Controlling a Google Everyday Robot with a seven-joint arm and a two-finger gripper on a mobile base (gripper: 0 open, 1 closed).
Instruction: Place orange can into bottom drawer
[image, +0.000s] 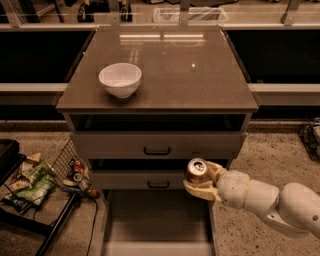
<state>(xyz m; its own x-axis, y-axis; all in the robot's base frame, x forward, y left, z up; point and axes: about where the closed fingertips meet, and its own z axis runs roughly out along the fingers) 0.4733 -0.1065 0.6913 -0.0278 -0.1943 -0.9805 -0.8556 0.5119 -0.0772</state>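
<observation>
We see the gripper (201, 180) low on the right side of the cabinet (165, 75), at the end of a pale, thickly jointed arm (265, 197) that reaches in from the lower right corner of the view. Its two fingers (196, 190) are closed around the orange can (196, 170), one at its front and one behind it at the right, so the can is firmly gripped and clear of any surface. The can stands roughly upright in that grip, its silver pull-tab top turned up toward us. It hangs in front of the middle drawer (135, 179), just to the right of that drawer's black handle (158, 184), and over the rear right part of the bottom drawer (155, 220). The bottom drawer is pulled out toward us, and its plain flat floor lies open below the can; the can is not resting on that floor. Above, the top drawer (115, 145) sits closed with its own black handle at the centre. On the brown cabinet top we find a white bowl (120, 79) near the left front, well apart from the gripper. To the left of the cabinet, on the speckled floor (280, 155), stands a wire basket (62, 160) with snack packets (32, 180) and a few small cans (77, 170) beside it.
</observation>
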